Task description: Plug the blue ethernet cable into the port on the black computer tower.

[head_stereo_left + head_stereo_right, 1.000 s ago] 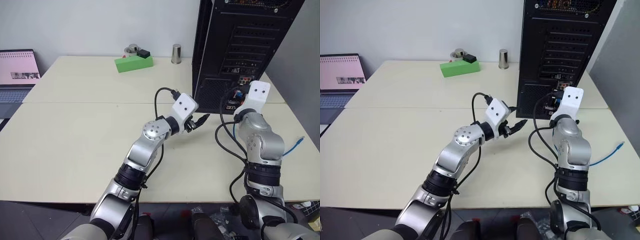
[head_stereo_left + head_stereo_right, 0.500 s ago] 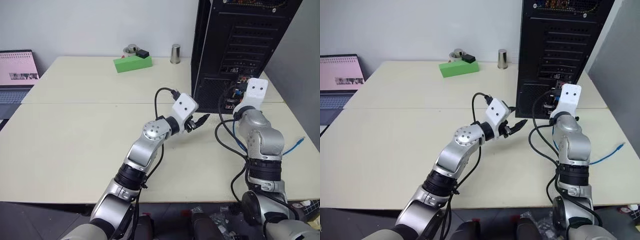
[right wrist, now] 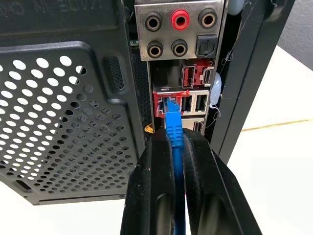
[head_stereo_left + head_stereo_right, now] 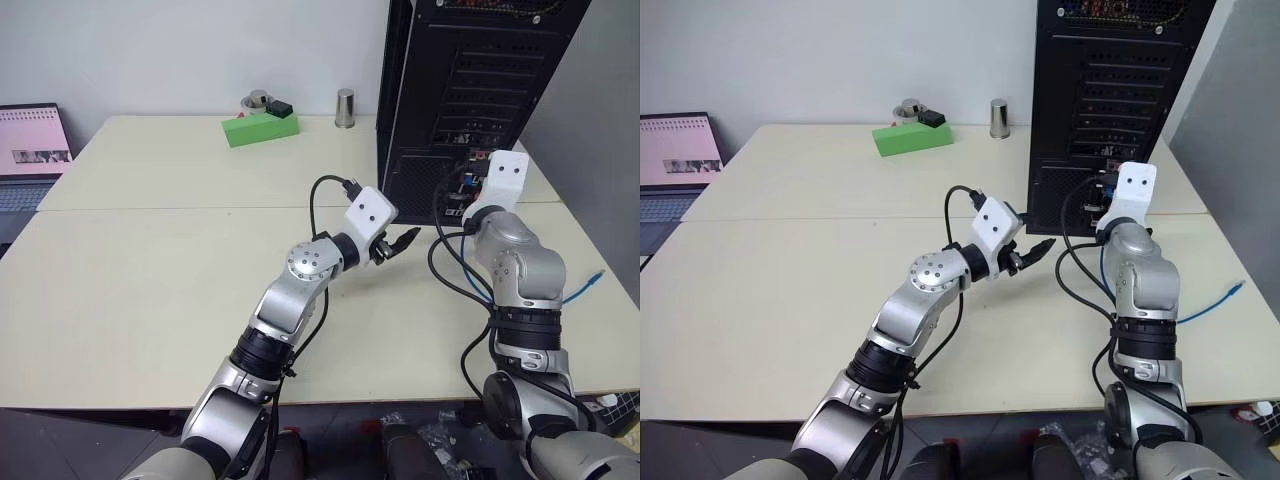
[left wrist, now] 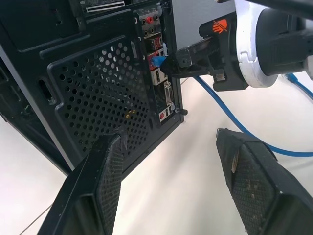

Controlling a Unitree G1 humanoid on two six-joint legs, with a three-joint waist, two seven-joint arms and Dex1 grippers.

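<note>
The left end effector (image 5: 171, 171) is held with fingers wide apart, nothing in it. Past it, the thin bright blue ethernet cable (image 3: 174, 132) is pinched in the right end effector (image 3: 177, 147), plug seated in a red-framed port on the tall black metal computer tower (image 4: 470, 90) on the cream tabletop (image 4: 150, 260).

The black computer tower (image 4: 470, 95) stands upright at the far right of the pale bench (image 4: 150, 270), its rear panel toward the arms. The right pincer (image 4: 468, 192) is up against the lower part of that panel; its fingers are hidden behind the white wrist housing. The blue ethernet cable (image 4: 578, 292) trails across the bench right of the tower. The left pincer (image 4: 402, 241) hovers just left of the tower's base, fingers parted. Well left of the tower sit a green block (image 4: 259, 128), a metal cup (image 4: 344, 107) and a laptop (image 4: 32, 150).
</note>
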